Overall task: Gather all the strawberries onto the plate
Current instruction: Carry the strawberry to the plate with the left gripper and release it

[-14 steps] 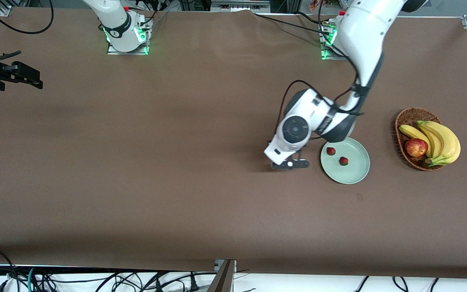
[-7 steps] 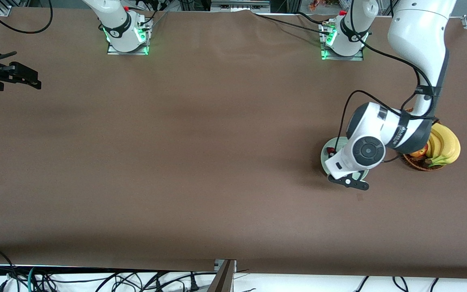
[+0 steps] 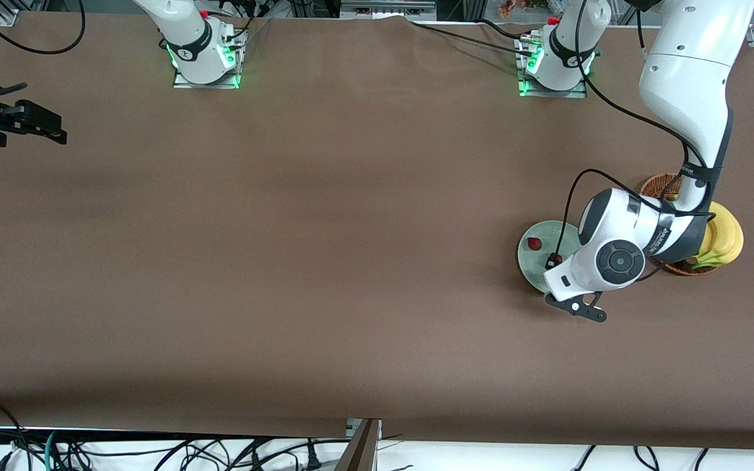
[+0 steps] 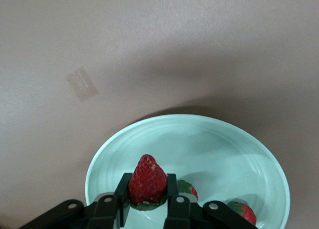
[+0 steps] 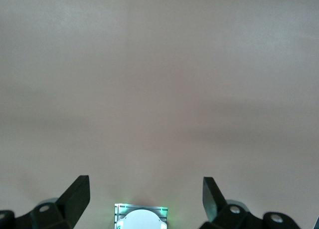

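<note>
Strawberry number three sits pinched between the fingers of your left gripper, tip up, held over the plate. In the left wrist view the jaws press both sides of the berry, so it is held and not yet let go.

Two more strawberries lie in the plate already: one shows plainly in the front view on the part of the plate toward the right arm's end of the table, the other peeks out at the edge of your wrist housing. The wrist view shows both partly hidden under your fingers.

Plate stands near the left arm's end of the table, beside the wicker basket with bananas.

Right gripper hangs over bare table at the right arm's end, jaws wide apart and holding nothing; that arm waits.

Step in hand, as you can judge it: the drop of the last berry. The next move calls for parting the jaws while the berry is inside the rim, low enough that it does not bounce or roll out, and clear of the two lying below. Then lift straight up.
</note>
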Robot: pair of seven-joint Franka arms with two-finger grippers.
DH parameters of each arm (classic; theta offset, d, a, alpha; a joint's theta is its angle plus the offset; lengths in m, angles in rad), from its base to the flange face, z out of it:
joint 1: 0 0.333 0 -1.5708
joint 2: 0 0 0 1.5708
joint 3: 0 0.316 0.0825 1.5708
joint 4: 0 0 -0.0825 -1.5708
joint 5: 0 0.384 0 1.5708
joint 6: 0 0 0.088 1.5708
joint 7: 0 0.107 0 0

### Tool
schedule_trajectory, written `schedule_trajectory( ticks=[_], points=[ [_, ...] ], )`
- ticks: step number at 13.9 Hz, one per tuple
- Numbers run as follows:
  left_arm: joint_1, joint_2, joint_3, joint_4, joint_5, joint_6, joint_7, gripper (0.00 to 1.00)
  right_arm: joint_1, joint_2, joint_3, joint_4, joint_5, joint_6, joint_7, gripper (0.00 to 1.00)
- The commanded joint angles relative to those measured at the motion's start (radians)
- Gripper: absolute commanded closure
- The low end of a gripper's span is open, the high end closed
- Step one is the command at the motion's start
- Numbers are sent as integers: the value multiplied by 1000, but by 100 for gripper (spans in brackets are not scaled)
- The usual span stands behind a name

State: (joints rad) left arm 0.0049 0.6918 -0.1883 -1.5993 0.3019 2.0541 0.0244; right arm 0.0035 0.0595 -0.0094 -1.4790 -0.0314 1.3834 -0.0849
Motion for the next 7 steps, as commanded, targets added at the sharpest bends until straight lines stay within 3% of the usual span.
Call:
schedule_trajectory(
  ticks=[1, 3, 7],
  points=[
    [7, -11, -17, -11, 16, -3, 8, 0, -5, -6, 0, -4, 21, 8, -9, 0],
    [10, -43, -23, -5, 14, -35, 9, 0, -7, -6, 0, -4, 25, 8, -9, 0],
    [12, -271, -59, 10, -52, -242, 11, 0, -7, -6, 0, -6, 25, 8, -7, 0]
  ],
)
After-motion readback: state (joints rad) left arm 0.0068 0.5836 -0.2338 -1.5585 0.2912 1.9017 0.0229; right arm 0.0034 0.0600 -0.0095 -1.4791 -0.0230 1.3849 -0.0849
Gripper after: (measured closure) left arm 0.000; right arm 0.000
